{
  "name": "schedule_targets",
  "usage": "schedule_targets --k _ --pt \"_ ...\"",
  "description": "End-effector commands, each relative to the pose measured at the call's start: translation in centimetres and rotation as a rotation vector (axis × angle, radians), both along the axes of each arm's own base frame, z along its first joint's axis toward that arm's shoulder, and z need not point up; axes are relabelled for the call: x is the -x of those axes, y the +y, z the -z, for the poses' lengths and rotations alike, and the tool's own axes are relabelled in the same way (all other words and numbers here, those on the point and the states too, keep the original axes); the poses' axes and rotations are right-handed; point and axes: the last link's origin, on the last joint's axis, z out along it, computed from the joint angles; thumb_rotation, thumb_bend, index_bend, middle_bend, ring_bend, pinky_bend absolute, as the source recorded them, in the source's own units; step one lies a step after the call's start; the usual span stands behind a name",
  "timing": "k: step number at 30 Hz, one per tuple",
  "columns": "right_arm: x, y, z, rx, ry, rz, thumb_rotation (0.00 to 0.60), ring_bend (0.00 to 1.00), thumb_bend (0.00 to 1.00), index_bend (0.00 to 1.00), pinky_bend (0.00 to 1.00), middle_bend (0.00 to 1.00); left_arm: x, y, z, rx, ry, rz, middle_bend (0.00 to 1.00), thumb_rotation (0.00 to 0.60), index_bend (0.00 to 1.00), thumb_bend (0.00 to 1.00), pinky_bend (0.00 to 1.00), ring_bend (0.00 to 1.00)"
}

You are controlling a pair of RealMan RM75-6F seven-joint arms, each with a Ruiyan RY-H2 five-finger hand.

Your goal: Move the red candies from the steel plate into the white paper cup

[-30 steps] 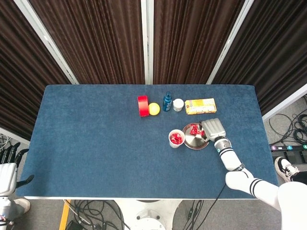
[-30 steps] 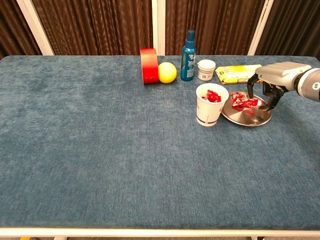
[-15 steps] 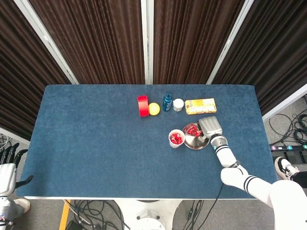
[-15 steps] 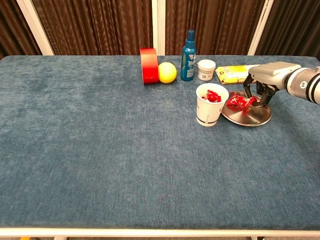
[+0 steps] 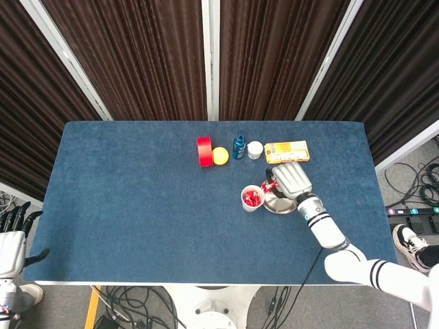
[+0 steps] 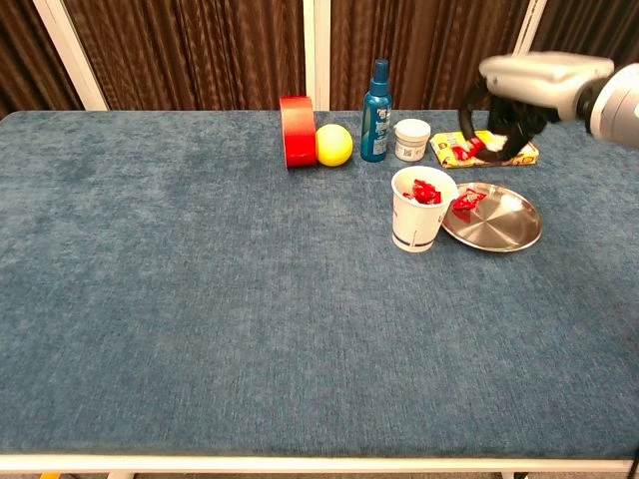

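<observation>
The right hand [image 6: 511,105] hangs above the round steel plate [image 6: 504,228], fingers curled down and pinching a red wrapped candy [image 6: 465,152]. One more red candy [image 6: 465,204] lies on the plate, beside the white paper cup [image 6: 419,212], which holds red candies. Behind stand a yellow snack box [image 5: 287,151], a small white jar [image 6: 411,139], a blue spray bottle [image 6: 377,98], a yellow ball [image 6: 333,145] and a red cylinder [image 6: 296,131]. The left hand [image 5: 12,240] rests off the blue table [image 6: 200,299], fingers spread.

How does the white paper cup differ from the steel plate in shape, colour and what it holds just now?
The white paper cup stands tall and upright; the steel plate lies flat, wide and shallow. The cup is matte white with dark markings; the plate is shiny metal. The cup holds several red candies; the plate shows one at its left edge. Both sit side by side on the blue table.
</observation>
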Motion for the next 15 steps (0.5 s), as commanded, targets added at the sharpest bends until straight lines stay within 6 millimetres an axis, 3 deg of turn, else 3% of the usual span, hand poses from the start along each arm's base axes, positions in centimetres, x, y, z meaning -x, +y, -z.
schedule_targets --k 1,9,15 --pt "-1.7 0.6 -0.7 -0.01 -0.032 -0.061 0.6 0.94 0.33 0.62 1.0 0.98 0.0 -0.1 -0.1 -0.004 -0.001 -0.001 0.15 0.6 0.26 0.0 0.13 0.09" --pt "-2.5 0.8 3.0 -0.104 0.022 -0.086 0.6 0.94 0.33 0.55 1.0 0.98 0.3 -0.4 0.0 -0.002 -0.005 -0.016 0.15 0.6 0.26 0.0 0.13 0.09" --pt "-2.9 0.9 3.9 -0.118 0.043 -0.101 0.6 0.94 0.3 0.46 1.0 0.98 0.5 -0.4 0.0 -0.003 -0.01 -0.02 0.15 0.6 0.26 0.0 0.13 0.09"
